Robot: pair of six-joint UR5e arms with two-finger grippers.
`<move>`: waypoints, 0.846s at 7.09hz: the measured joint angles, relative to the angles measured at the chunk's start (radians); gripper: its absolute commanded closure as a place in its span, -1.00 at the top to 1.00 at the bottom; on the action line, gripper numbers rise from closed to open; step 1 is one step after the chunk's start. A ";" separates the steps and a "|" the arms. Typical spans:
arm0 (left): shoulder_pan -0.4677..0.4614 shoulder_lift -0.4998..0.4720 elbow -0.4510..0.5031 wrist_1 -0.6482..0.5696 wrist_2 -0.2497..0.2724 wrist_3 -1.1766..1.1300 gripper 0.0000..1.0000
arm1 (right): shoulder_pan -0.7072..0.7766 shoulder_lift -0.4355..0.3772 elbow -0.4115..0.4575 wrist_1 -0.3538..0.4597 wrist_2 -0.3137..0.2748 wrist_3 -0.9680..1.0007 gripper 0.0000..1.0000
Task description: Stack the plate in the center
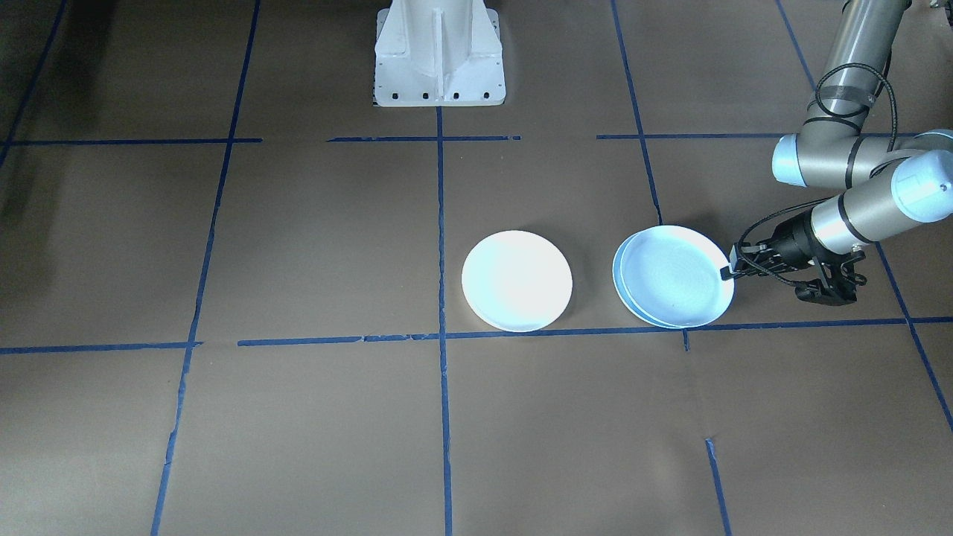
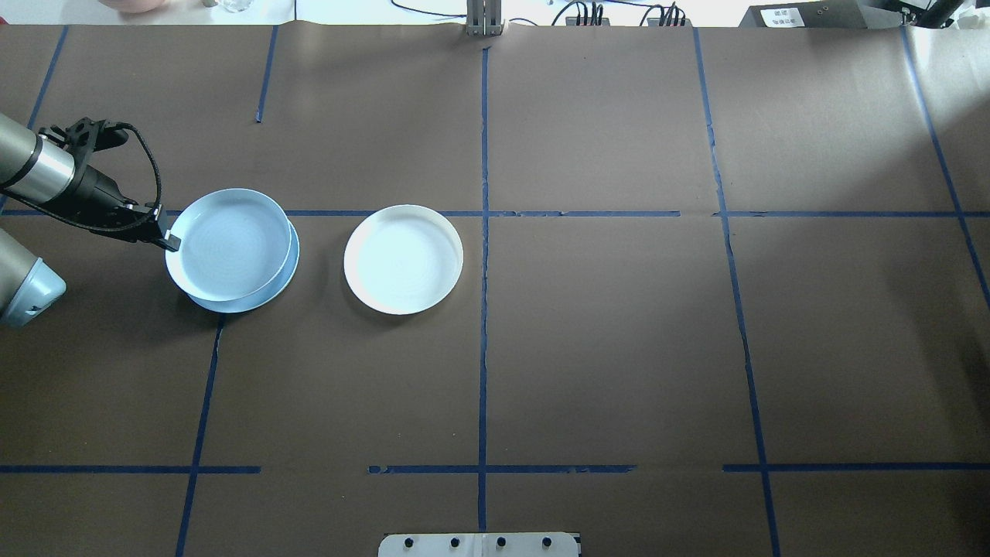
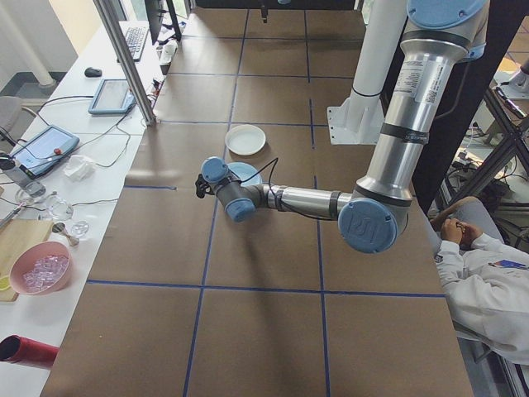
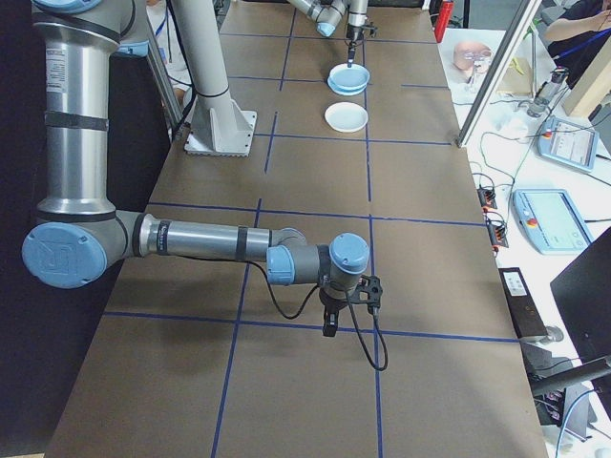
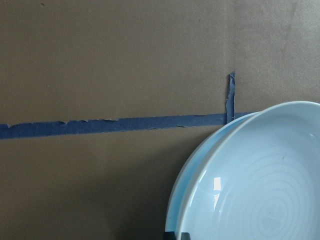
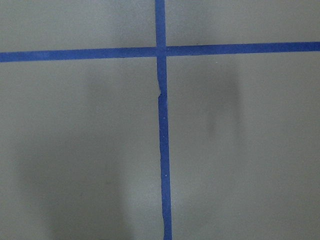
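The white plate sits near the table's centre line, alone. Beside it, well toward the robot's left, two pale blue plates lie stacked, the upper one offset and seemingly lifted at the rim. The left gripper pinches that upper rim. Such a thin edge grip could slip, or drag the lower plate along. The right gripper hangs far off; it is empty.
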 measured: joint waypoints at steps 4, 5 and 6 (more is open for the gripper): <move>0.001 -0.023 -0.007 -0.004 -0.007 -0.109 1.00 | 0.000 0.000 0.000 0.000 0.000 0.000 1.00; 0.003 -0.052 -0.008 0.009 -0.007 -0.121 1.00 | 0.000 0.000 0.000 0.000 0.000 0.000 1.00; 0.006 -0.090 -0.008 0.028 -0.005 -0.146 1.00 | 0.000 0.000 0.000 0.000 0.000 0.000 1.00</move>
